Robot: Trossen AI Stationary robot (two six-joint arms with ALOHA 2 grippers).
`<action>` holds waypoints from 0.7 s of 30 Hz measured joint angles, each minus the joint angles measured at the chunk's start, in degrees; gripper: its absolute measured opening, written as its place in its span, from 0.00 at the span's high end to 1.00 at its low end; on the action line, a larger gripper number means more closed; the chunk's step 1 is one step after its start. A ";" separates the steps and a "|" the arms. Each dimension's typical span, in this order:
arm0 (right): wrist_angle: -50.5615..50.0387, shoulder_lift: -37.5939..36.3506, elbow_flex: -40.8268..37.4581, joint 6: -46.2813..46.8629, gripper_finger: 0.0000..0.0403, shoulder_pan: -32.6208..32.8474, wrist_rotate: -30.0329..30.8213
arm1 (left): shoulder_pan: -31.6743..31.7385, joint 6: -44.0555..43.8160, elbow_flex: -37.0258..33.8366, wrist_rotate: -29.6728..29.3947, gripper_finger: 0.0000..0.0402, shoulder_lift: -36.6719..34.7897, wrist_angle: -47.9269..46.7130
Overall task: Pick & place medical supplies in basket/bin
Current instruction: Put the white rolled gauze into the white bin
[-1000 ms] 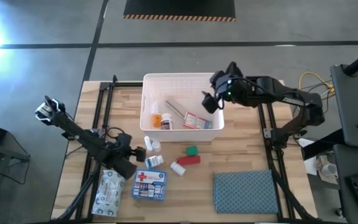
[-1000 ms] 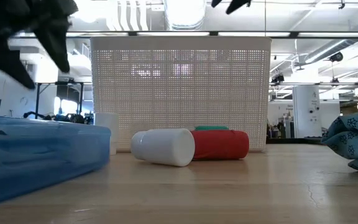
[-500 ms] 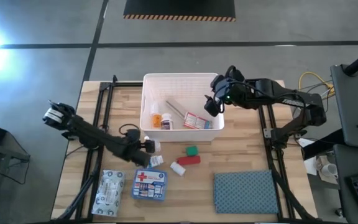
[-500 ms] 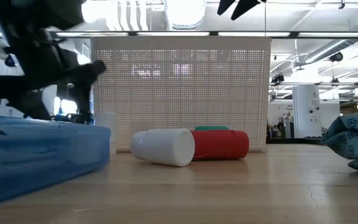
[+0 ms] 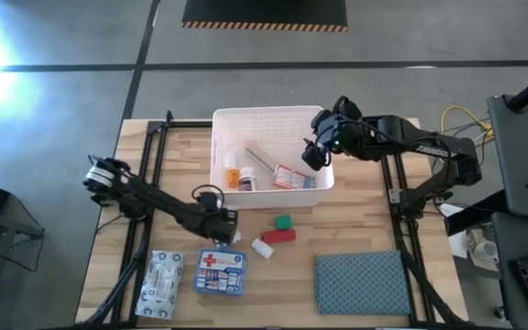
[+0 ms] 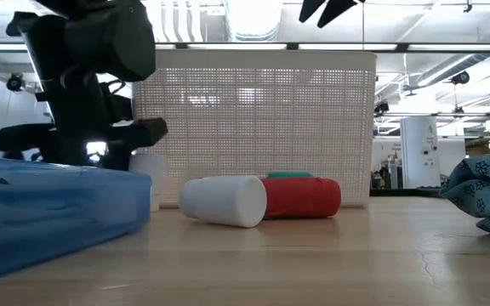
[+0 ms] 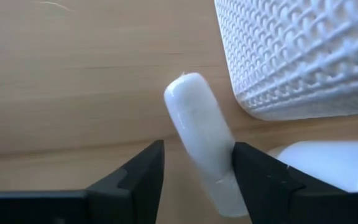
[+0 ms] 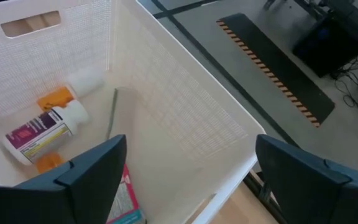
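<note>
My left gripper (image 5: 226, 222) (image 7: 196, 168) is open and low over the table at the white basket's (image 5: 269, 117) near-left corner. A small white bottle (image 7: 201, 134) lies on its side between its fingers, close to one finger (image 7: 253, 171). A second white bottle (image 7: 328, 163) lies beside it. My right gripper (image 5: 313, 152) hangs open over the basket's right side. A pill bottle (image 8: 39, 134), a packet (image 5: 288, 177) and a thin stick (image 8: 111, 112) lie in the basket. The blue first-aid box (image 5: 220, 272), white packet (image 5: 160, 275), green pack (image 5: 283, 223), red roll and another white bottle lie on the table. My left gripper has the white bottle's near end (image 7: 219, 177) between its open fingers, coming at it low and slanting down from the table's left. The bottle lies flat on the table. Whether a finger touches it, I cannot tell.
A blue-grey patterned cloth (image 5: 360, 282) lies at the table's near right. The basket's gridded wall (image 7: 297, 56) stands just beyond the left gripper's fingers. Bare wood shows between the cloth and the red roll. Black frame rails run along both table sides.
My left gripper has moved toward the table's right and down, from beside the first-aid box to the small white bottles at the basket's near-left corner. My right gripper has stayed over the basket.
</note>
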 joint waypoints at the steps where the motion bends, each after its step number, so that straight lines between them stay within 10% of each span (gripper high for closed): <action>1: 0.00 0.00 0.00 0.00 0.15 0.00 0.01 | 0.00 0.15 -0.06 -0.05 0.58 0.12 0.54; 21: 0.00 -0.09 -0.02 0.24 0.18 0.00 0.00 | -7.45 3.65 5.33 7.91 0.98 -4.56 -14.31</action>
